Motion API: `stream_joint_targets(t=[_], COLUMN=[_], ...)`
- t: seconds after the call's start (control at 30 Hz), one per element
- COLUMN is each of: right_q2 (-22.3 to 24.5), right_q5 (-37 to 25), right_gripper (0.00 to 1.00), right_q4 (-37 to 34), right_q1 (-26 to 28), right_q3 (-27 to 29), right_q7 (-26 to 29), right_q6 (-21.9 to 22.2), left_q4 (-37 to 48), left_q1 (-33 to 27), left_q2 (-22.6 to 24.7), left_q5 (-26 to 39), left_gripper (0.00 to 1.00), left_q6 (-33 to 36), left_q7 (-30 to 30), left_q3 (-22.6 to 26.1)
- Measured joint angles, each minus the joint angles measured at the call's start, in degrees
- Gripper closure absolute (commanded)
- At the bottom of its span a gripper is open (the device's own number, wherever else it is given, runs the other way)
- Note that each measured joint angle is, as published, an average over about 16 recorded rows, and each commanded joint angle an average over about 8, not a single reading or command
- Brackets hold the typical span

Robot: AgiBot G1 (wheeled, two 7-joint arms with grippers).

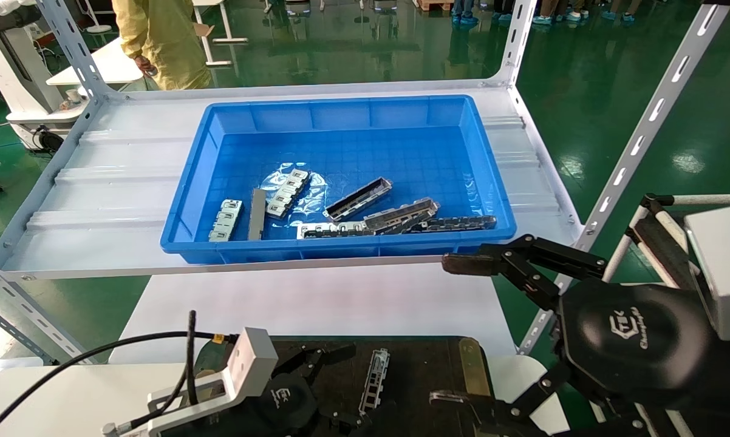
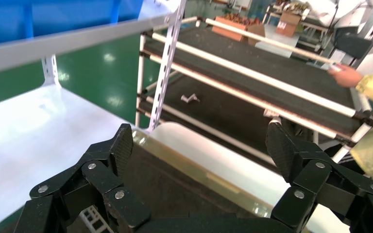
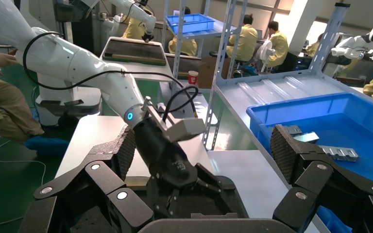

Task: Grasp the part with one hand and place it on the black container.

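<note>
One silvery-grey channel part [image 1: 374, 373] lies flat on the black container [image 1: 426, 364] at the bottom of the head view. My left gripper [image 1: 331, 388] is open just above the container, beside this part, with nothing between its fingers [image 2: 124, 145]. In the left wrist view the gripper [image 2: 202, 150] looks over the container's brass-olive edge [image 2: 209, 177]. More channel parts [image 1: 358, 199] lie in the blue bin [image 1: 341, 249]. My right gripper [image 1: 456, 331] is open and empty at the right, between shelf and container; in its own view [image 3: 205, 148] it faces the left gripper [image 3: 170, 165].
The blue bin on the white shelf [image 1: 110, 200] also holds flat silver clips [image 1: 225, 220] and a black chain-like strip [image 1: 456, 223]. A slanted shelf post [image 1: 644, 127] stands by the right arm. A white table [image 1: 316, 309] lies under the shelf. A person in yellow [image 1: 158, 42] stands behind.
</note>
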Motion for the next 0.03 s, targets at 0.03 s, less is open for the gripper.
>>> stream_joint_targets(t=[0.03], right_q2=[0.0], right_q5=[0.0], right_gripper=[0.00], right_q4=[0.0], right_q1=[0.0], right_q3=[0.0], right_q7=[0.0], right_q6=[0.0], left_q4=[0.0], left_q1=[0.0], left_q2=[-0.2], left_q5=[-0.2], left_gripper=[0.00], left_q6=[0.3], left_q7=[0.1], left_q3=[-0.2])
